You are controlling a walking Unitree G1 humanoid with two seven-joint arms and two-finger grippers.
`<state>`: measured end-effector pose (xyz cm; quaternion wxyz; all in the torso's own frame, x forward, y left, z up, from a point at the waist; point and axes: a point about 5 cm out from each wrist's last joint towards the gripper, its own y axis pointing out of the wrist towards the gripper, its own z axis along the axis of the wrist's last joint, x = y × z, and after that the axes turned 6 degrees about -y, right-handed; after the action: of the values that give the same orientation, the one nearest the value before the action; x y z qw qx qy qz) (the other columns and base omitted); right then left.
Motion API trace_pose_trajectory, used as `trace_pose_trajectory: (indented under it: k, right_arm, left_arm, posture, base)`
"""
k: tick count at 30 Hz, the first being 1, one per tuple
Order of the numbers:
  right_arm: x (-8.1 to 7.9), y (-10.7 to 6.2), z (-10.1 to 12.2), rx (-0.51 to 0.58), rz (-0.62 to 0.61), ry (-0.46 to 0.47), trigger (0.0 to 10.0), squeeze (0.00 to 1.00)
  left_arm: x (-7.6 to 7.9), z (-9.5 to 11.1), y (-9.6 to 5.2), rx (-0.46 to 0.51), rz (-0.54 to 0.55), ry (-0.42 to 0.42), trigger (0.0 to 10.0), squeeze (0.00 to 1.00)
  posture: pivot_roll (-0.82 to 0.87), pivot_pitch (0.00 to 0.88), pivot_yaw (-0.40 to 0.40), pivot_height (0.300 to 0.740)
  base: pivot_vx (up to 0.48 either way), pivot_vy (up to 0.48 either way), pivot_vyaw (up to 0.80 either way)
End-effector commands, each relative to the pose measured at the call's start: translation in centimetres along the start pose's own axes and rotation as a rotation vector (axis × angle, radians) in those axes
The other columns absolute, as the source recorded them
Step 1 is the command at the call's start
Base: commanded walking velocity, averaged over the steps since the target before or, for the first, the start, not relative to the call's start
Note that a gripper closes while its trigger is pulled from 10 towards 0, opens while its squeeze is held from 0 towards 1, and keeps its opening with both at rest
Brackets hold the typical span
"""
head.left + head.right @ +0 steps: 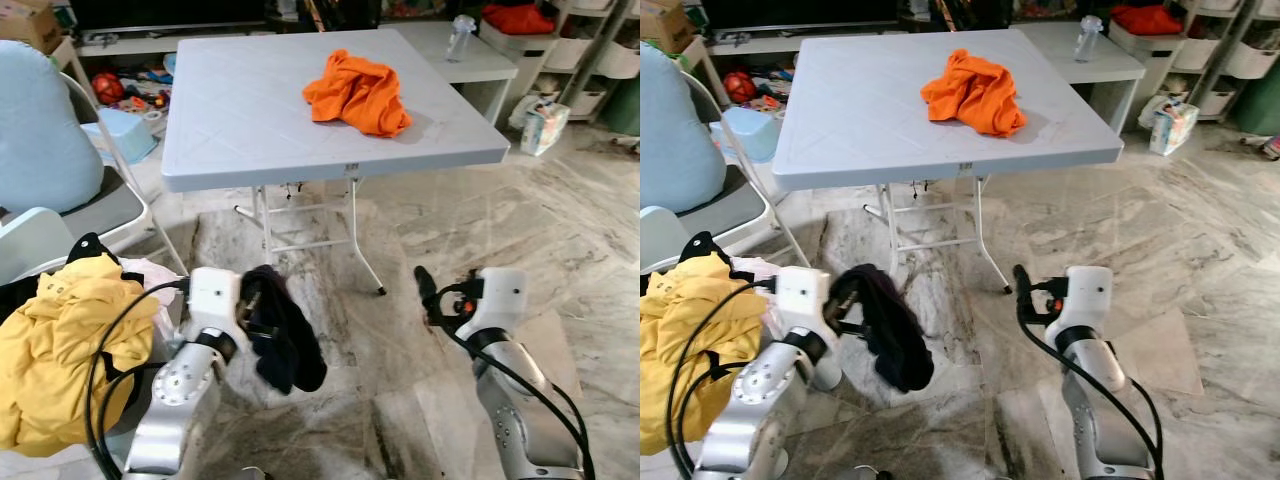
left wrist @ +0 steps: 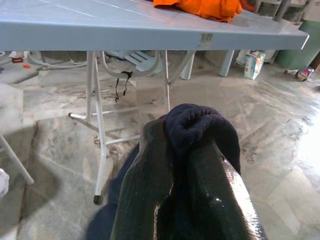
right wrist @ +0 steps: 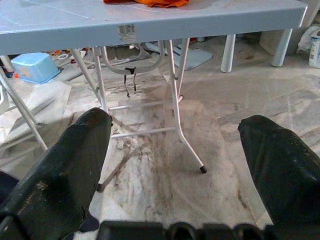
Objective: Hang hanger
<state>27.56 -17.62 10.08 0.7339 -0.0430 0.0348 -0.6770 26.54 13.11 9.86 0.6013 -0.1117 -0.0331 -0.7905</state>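
Left of the folding table [image 1: 250, 120], a yellow garment [image 1: 60, 350] lies heaped beside a chair [image 1: 90, 205]. Nearer the table's front edge, the left gripper [image 2: 182, 165] has its two fingers pinched together on a dark navy garment [image 1: 285, 340], which hangs limp over the marble floor [image 1: 560, 230] in front of the table legs. On the tabletop, toward its far right, sits a crumpled orange garment [image 1: 358, 92]. Right of the table legs and well above the floor, the right gripper [image 3: 175, 155] is spread wide with nothing between its fingers. No hanger can be made out.
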Motion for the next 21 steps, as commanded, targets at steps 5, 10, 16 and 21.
trace_pose_trajectory:
  k: [5,10,16,21]
  right_arm:
    - [0.21,-0.03,-0.02,-0.008,-0.009,-0.02,10.0,0.0]
    - [0.21,-0.04,-0.1,-0.012,-0.009,-0.02,10.0,0.0]
    - [0.28,-0.06,-0.12,-0.013,-0.015,-0.021,10.0,0.0]
    - [0.31,-0.06,-0.15,-0.014,-0.016,-0.024,10.0,0.0]
  left_arm:
    - [0.63,0.77,0.13,0.043,-0.049,-0.002,10.0,0.0]
    - [0.72,0.77,0.17,0.044,-0.055,-0.003,10.0,0.0]
    - [0.72,0.74,0.2,0.043,-0.053,-0.005,10.0,0.0]
    - [0.76,0.72,0.23,0.041,-0.054,-0.005,10.0,0.0]
  posture:
    - [0.01,0.091,-0.01,0.74]
    - [0.01,0.093,-0.01,0.74]
    - [0.01,0.094,-0.01,0.74]
    - [0.01,0.096,-0.011,0.74]
  base:
    - [0.101,0.0,-0.33]
    - [0.252,0.0,-0.72]
    - [0.252,0.0,-0.71]
    - [0.252,0.0,-0.66]
